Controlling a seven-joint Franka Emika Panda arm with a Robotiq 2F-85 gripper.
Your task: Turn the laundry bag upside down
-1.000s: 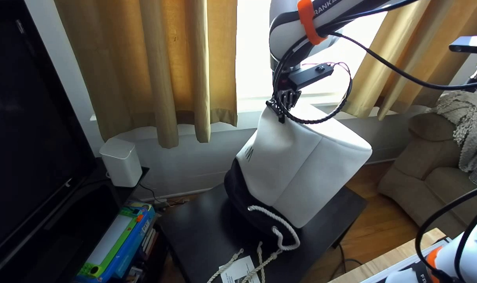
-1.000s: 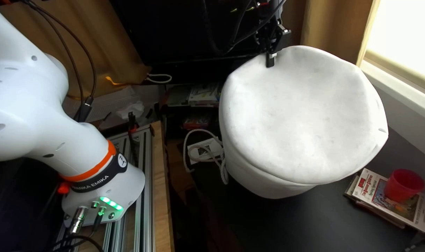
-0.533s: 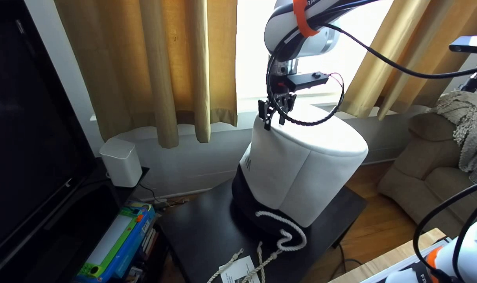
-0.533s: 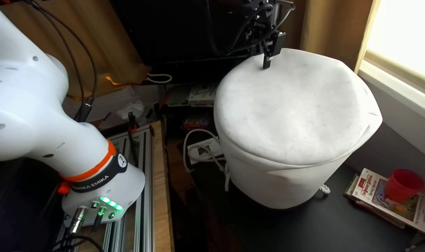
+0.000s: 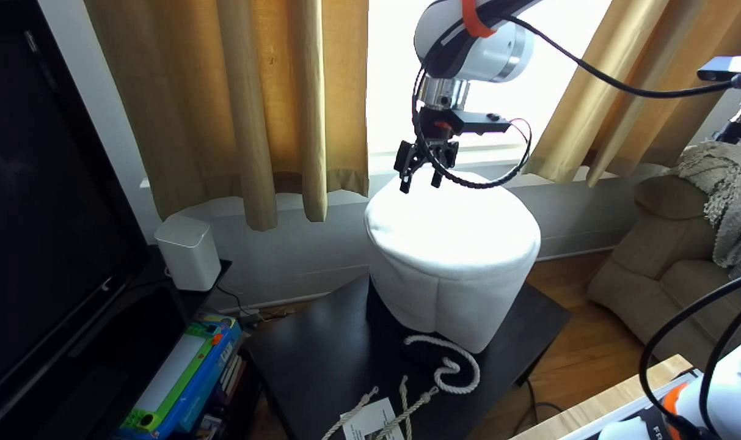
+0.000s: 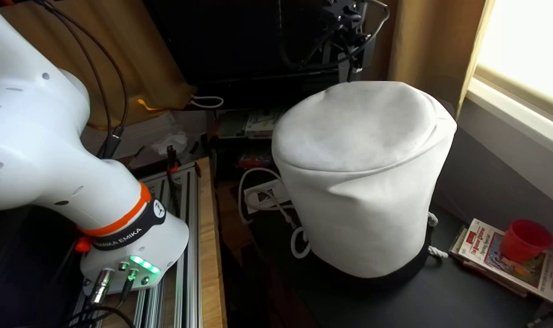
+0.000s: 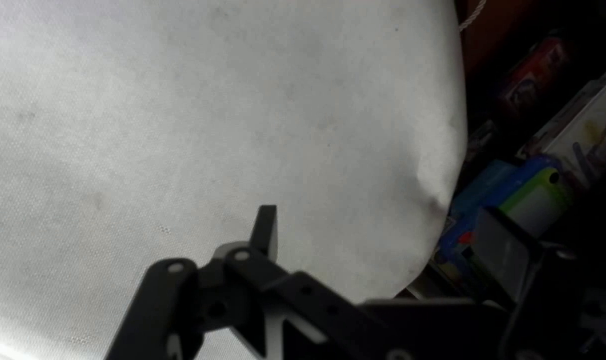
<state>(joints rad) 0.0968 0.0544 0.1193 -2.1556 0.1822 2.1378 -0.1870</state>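
Observation:
The laundry bag [image 5: 449, 256] stands on the black table with its plain white base up and its dark rim band [image 6: 395, 278] down against the tabletop. Its base sags and its wall is creased in an exterior view. A white cord loop [image 5: 468, 366] lies beside the rim. Just over the base's far edge, my gripper [image 5: 420, 184] is open, with both fingers apart and no fabric pinched. In the wrist view the white base fills most of the picture; one finger [image 7: 267, 227] is over it, the other past its edge. The bag's opening is hidden underneath.
Books [image 6: 474, 255] with a red cup [image 6: 527, 241] are on the black table [image 5: 309, 348] beside the bag. A white box-shaped device [image 5: 189, 256] and a large TV screen [image 5: 40, 183] stand near it. Curtains [image 5: 248, 104] hang behind. A cable loops below the wrist.
The fingers have spread and let go of the bag's base edge. The bag has gone from leaning to standing nearly upright on its rim. My gripper has risen slightly.

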